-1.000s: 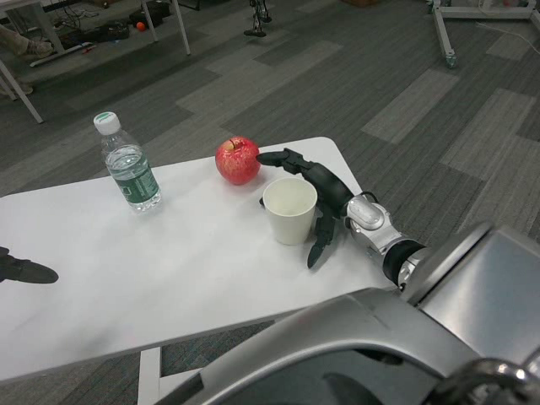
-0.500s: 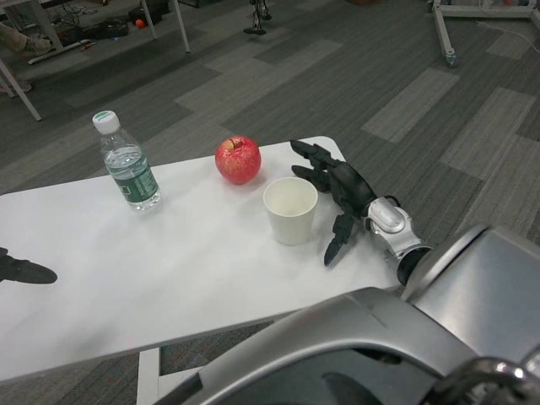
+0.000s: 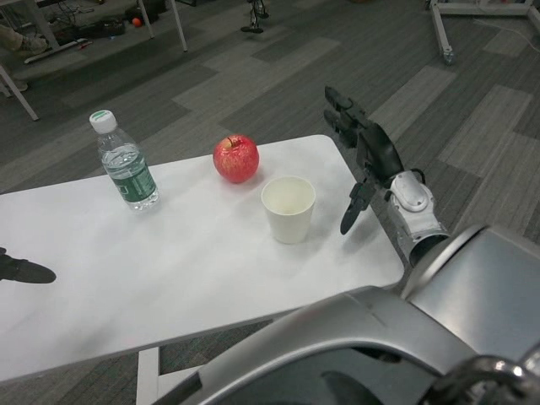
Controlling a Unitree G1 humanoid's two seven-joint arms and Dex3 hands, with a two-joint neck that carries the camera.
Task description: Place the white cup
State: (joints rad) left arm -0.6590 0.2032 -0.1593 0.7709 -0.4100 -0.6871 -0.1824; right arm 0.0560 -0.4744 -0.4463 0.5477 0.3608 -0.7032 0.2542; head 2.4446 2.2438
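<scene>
Noting the white cup upright on the white table, mouth up and nothing visible inside, near the table's right end. It sits just in front of the red apple, with a small gap between the two, and well apart from the water bottle further left. We judge the cup is already placed: it rests on its own base with no hand touching it, which is the condition the task asks for.

Our right hand hangs clear of the cup, off to its right over the table's right edge, fingers spread apart and holding nothing. We read this spread, lifted posture as a release clearance, fingers kept wide so nothing catches the rim and tips the cup.

Our left hand lies low on the table at the far left edge of view, mostly cut off; we cannot tell whether its fingers are apart or together. It appears to be waiting, out of the working area
</scene>
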